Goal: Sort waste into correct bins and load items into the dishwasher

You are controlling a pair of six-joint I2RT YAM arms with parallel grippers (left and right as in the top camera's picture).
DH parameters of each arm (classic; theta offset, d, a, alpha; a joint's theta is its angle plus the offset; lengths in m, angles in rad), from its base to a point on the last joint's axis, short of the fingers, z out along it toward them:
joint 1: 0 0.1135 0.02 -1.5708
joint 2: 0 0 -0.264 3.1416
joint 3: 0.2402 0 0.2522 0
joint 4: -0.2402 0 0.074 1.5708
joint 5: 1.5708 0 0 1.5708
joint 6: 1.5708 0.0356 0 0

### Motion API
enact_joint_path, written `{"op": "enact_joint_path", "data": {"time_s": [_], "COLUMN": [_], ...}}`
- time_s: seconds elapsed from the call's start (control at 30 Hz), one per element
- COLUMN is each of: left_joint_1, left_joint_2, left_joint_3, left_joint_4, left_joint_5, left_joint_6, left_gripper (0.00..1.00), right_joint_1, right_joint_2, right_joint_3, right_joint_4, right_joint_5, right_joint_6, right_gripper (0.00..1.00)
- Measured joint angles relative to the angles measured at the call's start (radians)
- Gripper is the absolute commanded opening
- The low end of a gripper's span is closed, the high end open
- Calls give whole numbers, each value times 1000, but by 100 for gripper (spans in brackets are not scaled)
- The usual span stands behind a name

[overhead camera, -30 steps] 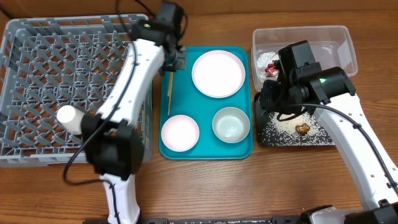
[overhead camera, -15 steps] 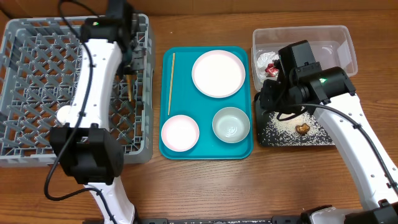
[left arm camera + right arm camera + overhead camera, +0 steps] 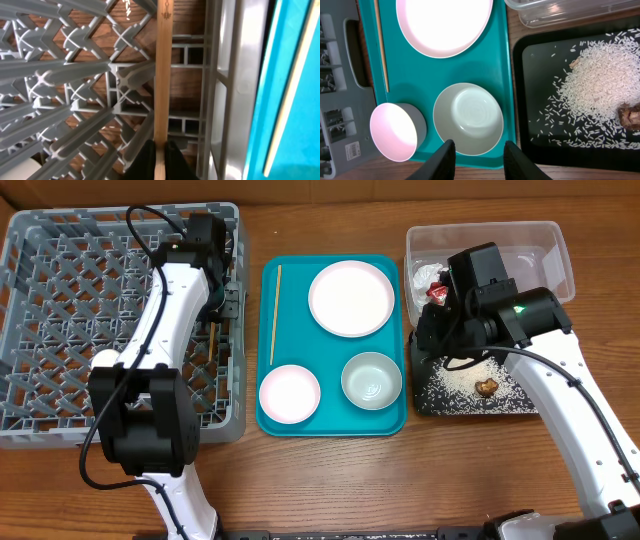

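Left jaws: clamped on thin wooden chopstick (image 3: pixel 162 75), at 3 o'clock wall of grey lattice dish rack (image 3: pixel 60 300). Right jaws: part open, empty. Racked: small white cup (image 3: pixel 108 365). Outstanding on teal tray (image 3: pixel 325 350): second chopstick (image 3: pixel 274 315), pale pink round plate (image 3: pixel 351 298), small pink dish (image 3: pixel 289 393), greenish-white bowl (image 3: pixel 371 380).

L arm (image 3: pixel 165 320) & R arm (image 3: pixel 565 380): white shells, black joints, black cables; green LED on R. L gripper (image 3: pixel 160 146) black.
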Motion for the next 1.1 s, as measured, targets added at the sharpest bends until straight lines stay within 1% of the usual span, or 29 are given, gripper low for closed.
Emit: {"op": "enact_joint_path", "data": {"time_s": [0.1, 0.13, 0.3, 0.37, 0.43, 0.47, 0.57, 0.6, 0.63, 0.7, 0.73, 0.8, 0.83, 0.87, 1.0, 1.1], "left_joint_1": [0, 0, 0, 0, -2, -4, -21, -37, -55, -100, -130, -174, -189, -209, -222, -211], "left_joint_2": [0, 0, 0, 0, -3, -11, -49, -64, -75, -80, -77, -56, -43, -16, 98, 184], "left_joint_3": [-17, -19, -11, 20, 68, 88, 114, 119, 122, 128, 129, 129, 129, 129, 129, 129], "left_joint_4": [13, 10, -56, -93, -99, -95, -71, -61, -51, -34, -28, -18, -10, 0, 39, 60], "left_joint_5": [1, 2, 46, 82, 135, 169, 251, 267, 276, 275, 261, 231, 217, 197, 152, 135], "left_joint_6": [1, 1, 1, 1, 2, 2, 1, 1, 1, -5, -14, -30, -38, -52, -102, -124], "left_gripper": [9, 9, 16, 17, 21, 22, 29, 32, 38, 43, 48, 48, 47, 46, 38, 37], "right_joint_1": [0, 0, 0, 0, 0, 0, 0, 0, 0, 0, 0, 0, 0, 0, 0, 0], "right_joint_2": [0, 0, 0, 0, 0, 0, 0, 0, 0, 0, 0, 0, 0, 0, 0, 0], "right_joint_3": [0, 0, 0, 0, 0, 0, 0, 0, 0, 0, 0, 0, 0, 0, 0, 0], "right_joint_4": [3, 3, 3, 3, 5, 6, 7, 7, 7, 7, 7, 7, 8, 9, 10, 10], "right_joint_5": [0, 0, 0, 0, 0, 0, 0, 0, 0, 0, 0, 0, -1, -1, 0, -1], "right_joint_6": [0, 0, 0, 0, 0, 0, 0, 0, 0, 0, 0, 1, 0, 1, -1, -1], "right_gripper": [33, 33, 34, 34, 34, 37, 38, 38, 39, 44, 48, 56, 65, 68, 73, 73]}}
